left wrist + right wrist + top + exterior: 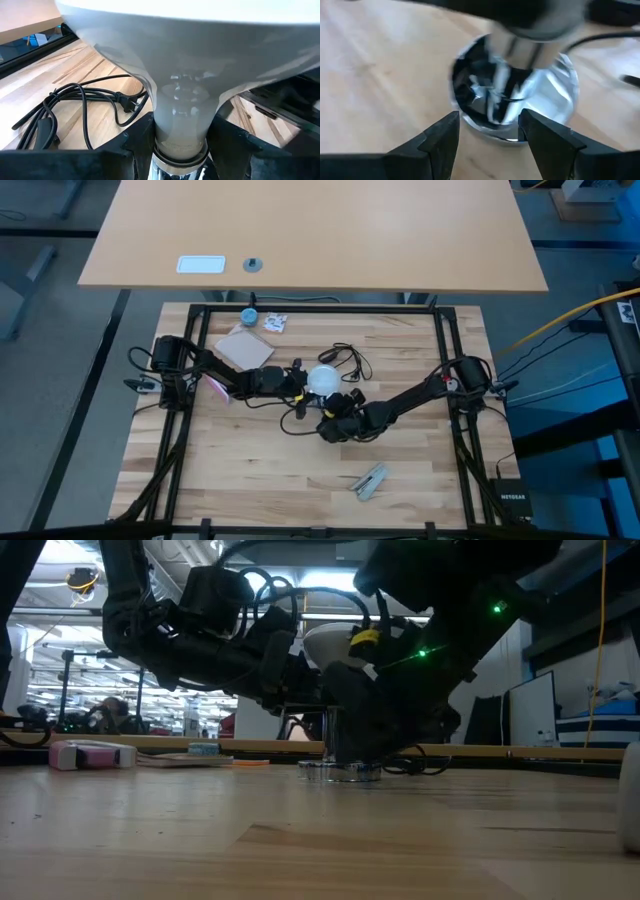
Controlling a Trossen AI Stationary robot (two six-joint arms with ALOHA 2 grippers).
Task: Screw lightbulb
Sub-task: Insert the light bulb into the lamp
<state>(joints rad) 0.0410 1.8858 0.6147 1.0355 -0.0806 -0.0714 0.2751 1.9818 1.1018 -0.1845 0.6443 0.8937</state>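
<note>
Here left gripper (180, 145) clasps lightbulb (182, 95) neck

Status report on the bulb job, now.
Left gripper shut on lightbulb neck, bulb upright over the silver base. Right gripper open, close by the base, on the table. Black cord lies beside, not blocking.

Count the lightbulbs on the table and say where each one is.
1. The lightbulb stands upright at mid-table over the silver base, its neck between the left end effector fingers. None other shows; the arms could hide some.
</note>
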